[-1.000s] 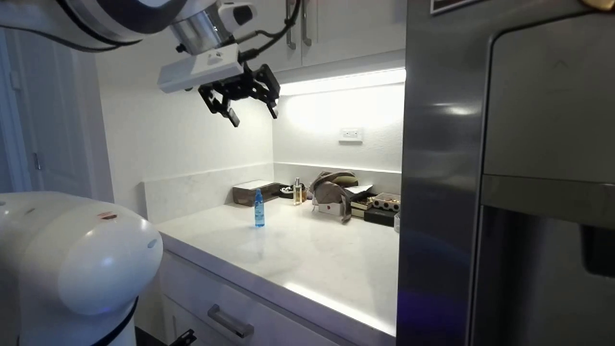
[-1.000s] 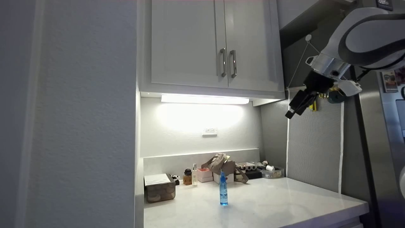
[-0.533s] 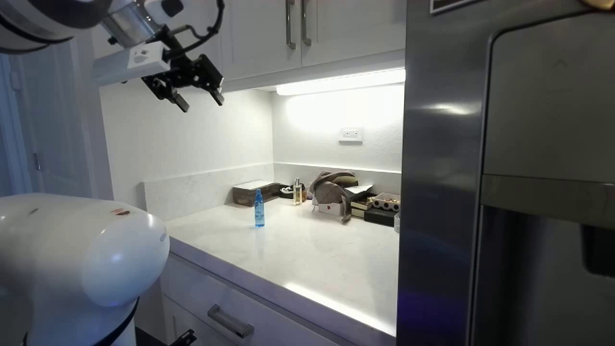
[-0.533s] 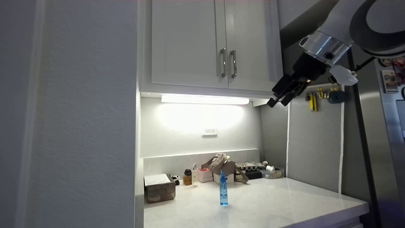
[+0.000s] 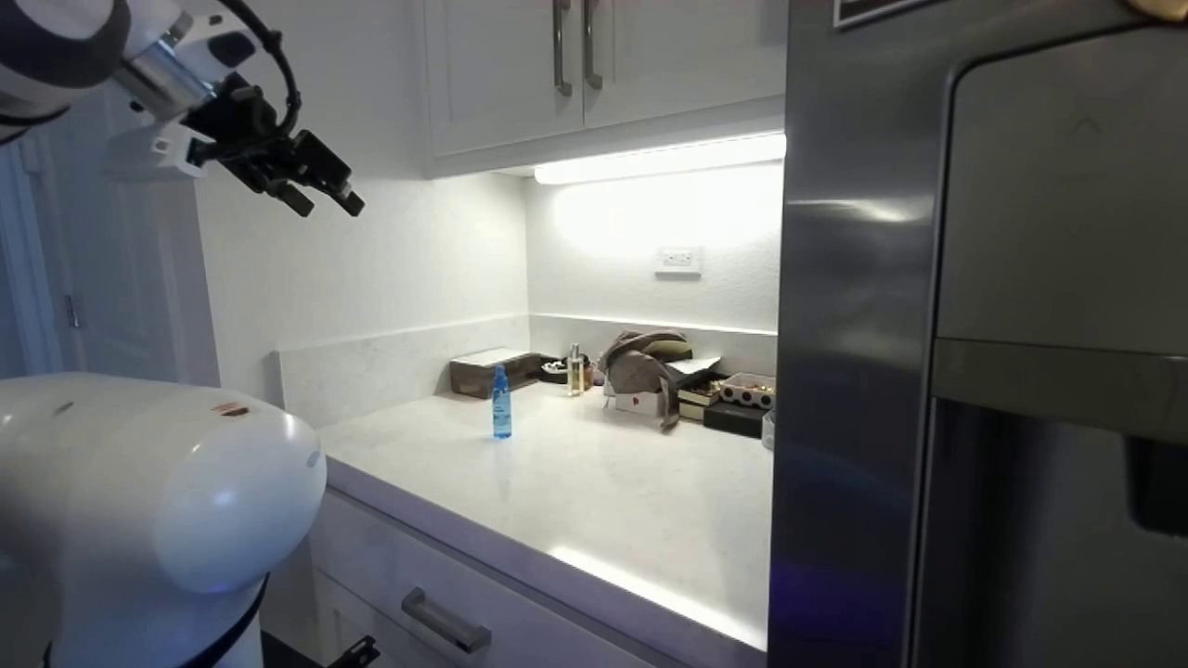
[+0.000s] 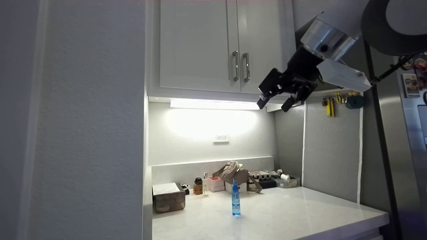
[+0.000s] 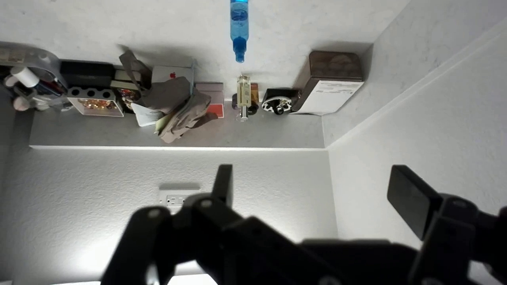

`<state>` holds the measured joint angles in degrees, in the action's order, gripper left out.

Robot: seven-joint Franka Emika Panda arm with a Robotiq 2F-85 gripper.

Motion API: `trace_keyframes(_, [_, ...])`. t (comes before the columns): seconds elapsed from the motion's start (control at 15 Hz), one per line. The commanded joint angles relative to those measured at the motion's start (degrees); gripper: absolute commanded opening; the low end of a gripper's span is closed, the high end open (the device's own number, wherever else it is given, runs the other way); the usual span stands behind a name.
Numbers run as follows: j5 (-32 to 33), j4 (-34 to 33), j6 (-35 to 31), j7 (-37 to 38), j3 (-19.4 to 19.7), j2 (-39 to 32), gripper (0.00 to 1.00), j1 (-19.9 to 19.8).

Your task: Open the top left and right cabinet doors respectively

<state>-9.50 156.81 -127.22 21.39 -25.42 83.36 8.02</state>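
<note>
At the end of the arm (image 6: pixel 328 40), I hold my gripper (image 6: pixel 275 103) angled downward with both jaws set wide apart. Farther off, the left cabinet door (image 6: pixel 193 46) and the right cabinet door (image 6: pixel 263 36) are closed, their bar handles (image 6: pixel 237 66) side by side at the seam. Below the doors, a blue spray bottle (image 6: pixel 236 201) stands upright on the countertop (image 6: pixel 300 213), and an outlet (image 6: pixel 221 138) is fixed to the rear wall (image 6: pixel 186 150).
</note>
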Motion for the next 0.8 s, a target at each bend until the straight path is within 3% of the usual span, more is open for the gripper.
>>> trace_keyframes(0.0, [-2.3,-5.3,-1.9,6.8,-3.4,-4.5,1.0,-4.4])
trace_keyframes(0.73, [-0.1,-19.2,-7.2,17.7,-6.8,-15.0,1.0,-17.3])
